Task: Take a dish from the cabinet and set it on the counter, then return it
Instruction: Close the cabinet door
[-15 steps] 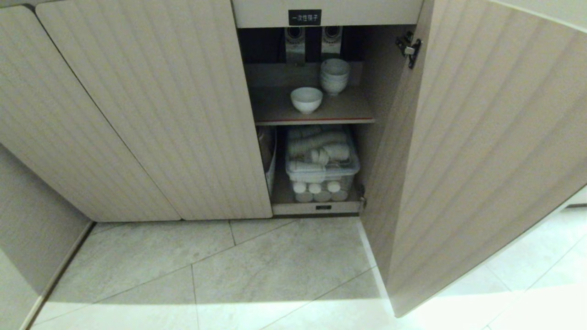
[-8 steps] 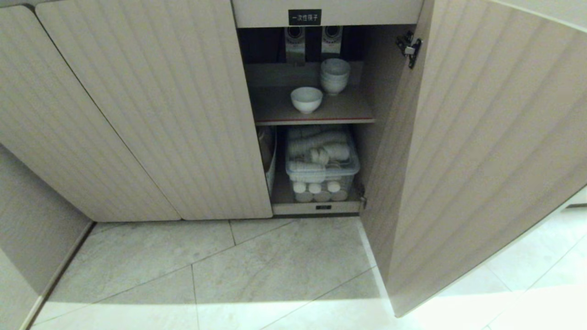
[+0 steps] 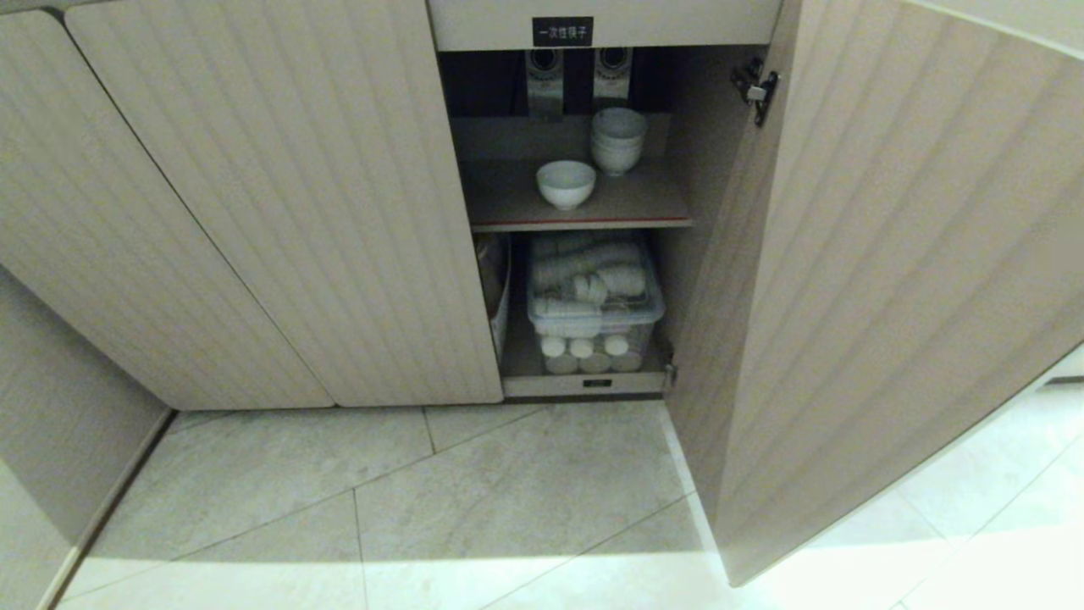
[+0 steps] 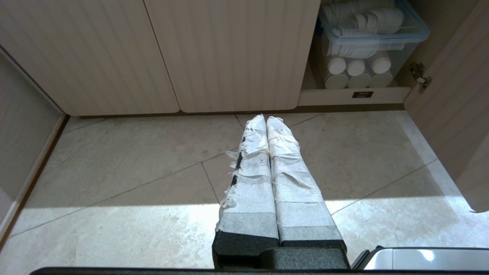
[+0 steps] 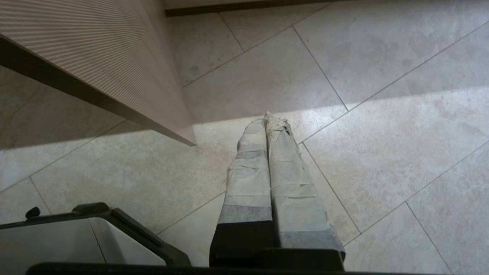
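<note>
The dish (image 3: 566,183), a small white bowl, stands alone on the red-edged upper shelf (image 3: 584,222) of the cabinet, whose right door (image 3: 889,271) is swung open. Neither arm shows in the head view. My left gripper (image 4: 266,119) is shut and empty, low over the floor tiles, pointing at the closed ribbed doors (image 4: 229,53). My right gripper (image 5: 269,117) is also shut with nothing in it, above the floor beside the open door's lower corner (image 5: 189,139). The counter is out of view.
A stack of white bowls (image 3: 618,140) stands behind the dish. Below the shelf a clear lidded bin (image 3: 594,305) (image 4: 372,34) holds white cups and rolls. A hinge (image 3: 755,87) juts from the open door. The robot's base (image 5: 91,236) shows near the right gripper.
</note>
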`<state>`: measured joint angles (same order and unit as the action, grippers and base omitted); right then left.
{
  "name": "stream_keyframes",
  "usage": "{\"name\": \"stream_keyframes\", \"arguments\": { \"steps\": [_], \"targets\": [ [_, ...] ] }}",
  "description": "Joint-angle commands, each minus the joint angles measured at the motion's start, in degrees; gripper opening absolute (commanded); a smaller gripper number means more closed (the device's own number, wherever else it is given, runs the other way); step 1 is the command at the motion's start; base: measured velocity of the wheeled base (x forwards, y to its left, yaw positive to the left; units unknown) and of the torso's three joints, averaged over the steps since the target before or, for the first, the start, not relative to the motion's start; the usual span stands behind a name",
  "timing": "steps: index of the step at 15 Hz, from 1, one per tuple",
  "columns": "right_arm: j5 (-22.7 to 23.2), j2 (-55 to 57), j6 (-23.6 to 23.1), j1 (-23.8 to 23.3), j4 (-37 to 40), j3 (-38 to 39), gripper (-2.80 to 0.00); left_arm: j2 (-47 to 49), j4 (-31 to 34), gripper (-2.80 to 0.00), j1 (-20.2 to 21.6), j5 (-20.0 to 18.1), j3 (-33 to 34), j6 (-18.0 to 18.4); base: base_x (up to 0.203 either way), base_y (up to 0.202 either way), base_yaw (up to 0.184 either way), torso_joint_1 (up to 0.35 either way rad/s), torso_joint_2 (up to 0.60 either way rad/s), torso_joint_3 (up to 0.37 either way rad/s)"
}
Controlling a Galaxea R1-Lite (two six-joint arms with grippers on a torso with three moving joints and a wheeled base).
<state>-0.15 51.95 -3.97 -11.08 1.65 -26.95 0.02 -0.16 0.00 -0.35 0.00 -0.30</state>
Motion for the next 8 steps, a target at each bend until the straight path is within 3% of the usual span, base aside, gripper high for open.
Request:
{"name": "stream_keyframes", "arguments": {
  "steps": [1, 8],
  "targets": [
    [-0.11, 0.89, -0.16, 0.01, 0.02, 0.15, -2.8, -0.02, -0.02, -2.8, 0.0, 0.0, 0.0, -0.05, 0.0, 0.0, 0.0, 0.0, 0.0, 0.0],
    [-0.02, 2.9, 0.1, 0.09, 0.02, 1.07, -2.8, -0.02, -0.02, -2.8, 0.0, 0.0, 0.0, -0.05, 0.0, 0.0, 0.0, 0.0, 0.0, 0.0]
  ]
}}
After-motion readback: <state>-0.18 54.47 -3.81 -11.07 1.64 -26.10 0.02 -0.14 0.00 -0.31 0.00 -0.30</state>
